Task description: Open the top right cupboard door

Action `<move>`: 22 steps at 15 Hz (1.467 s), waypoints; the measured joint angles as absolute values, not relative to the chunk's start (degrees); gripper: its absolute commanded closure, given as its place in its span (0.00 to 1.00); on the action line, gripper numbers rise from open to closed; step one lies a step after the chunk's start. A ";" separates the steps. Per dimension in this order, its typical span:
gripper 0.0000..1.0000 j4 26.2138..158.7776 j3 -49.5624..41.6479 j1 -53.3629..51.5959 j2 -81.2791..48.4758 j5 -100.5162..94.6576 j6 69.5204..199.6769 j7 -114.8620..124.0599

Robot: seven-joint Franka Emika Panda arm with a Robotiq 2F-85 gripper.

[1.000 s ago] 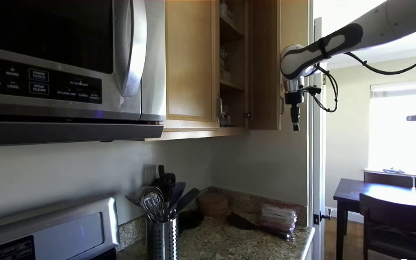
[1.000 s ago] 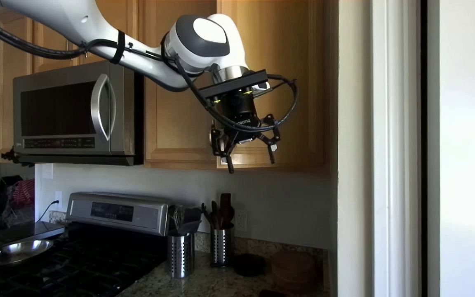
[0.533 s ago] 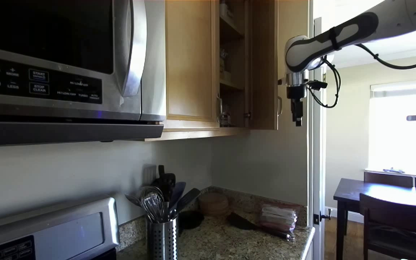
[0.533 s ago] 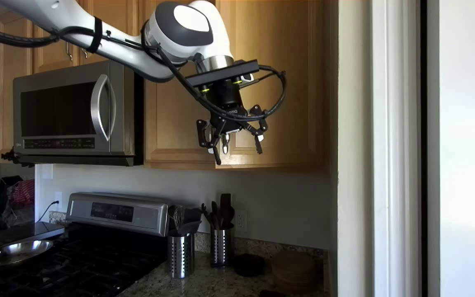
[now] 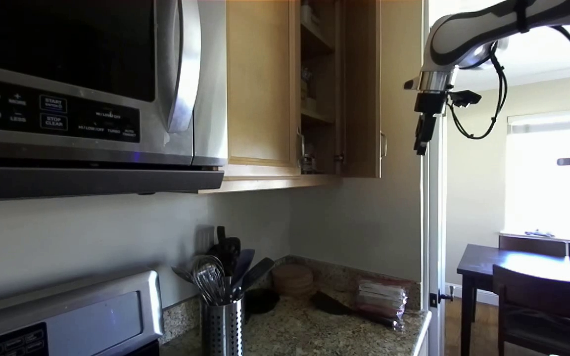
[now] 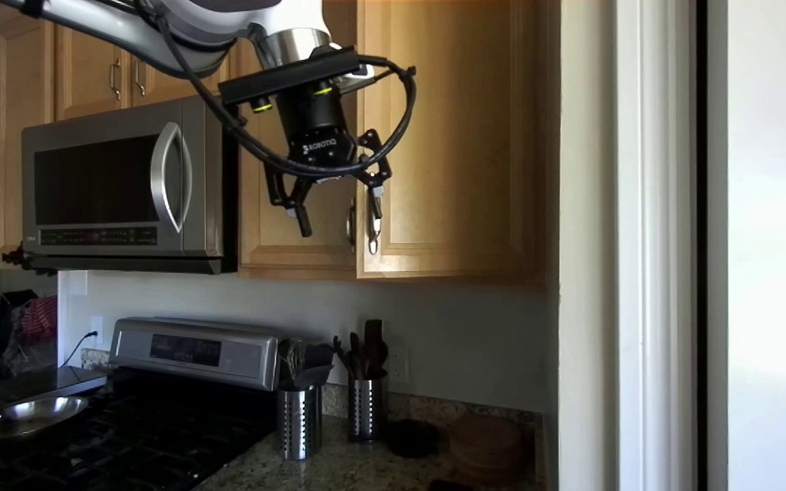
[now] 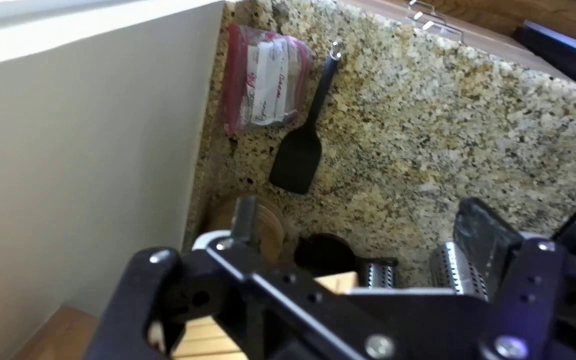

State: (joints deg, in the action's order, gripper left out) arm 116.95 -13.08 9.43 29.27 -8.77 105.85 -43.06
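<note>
The right upper cupboard door [image 5: 362,89] is light wood and stands swung open in an exterior view; its outer face [image 6: 454,136] shows in an exterior view. Its metal handle [image 5: 383,144] is near the lower free edge; it also shows in an exterior view [image 6: 373,239]. My gripper [image 5: 420,147] hangs pointing down, to the right of the handle and apart from it. In an exterior view my gripper [image 6: 340,225] is open, its right finger overlapping the handle in the picture. In the wrist view the gripper [image 7: 363,222] has its fingers wide apart with nothing between them.
The adjoining cupboard door [image 5: 262,84] is shut. Shelves [image 5: 317,116] with jars show inside the open cupboard. A microwave [image 6: 106,177] is to the left. Below, the granite counter [image 7: 418,125] holds utensil holders [image 6: 299,423], a spatula [image 7: 298,155] and a plastic bag [image 7: 268,77].
My gripper has moved up and away from the open door, rightward in an exterior view and leftward in the opposing picture. The door's free edge shifted slightly early on, then stayed still.
</note>
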 measured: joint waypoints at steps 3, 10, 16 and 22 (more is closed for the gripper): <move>0.00 120.36 -12.18 6.25 33.53 -3.73 108.43 -42.19; 0.40 123.00 -10.50 -0.75 33.37 1.84 117.69 -41.52; 0.80 123.14 -7.14 -0.43 28.12 -1.93 134.34 -33.07; 0.99 122.94 -3.00 4.80 23.52 -17.51 141.29 -18.11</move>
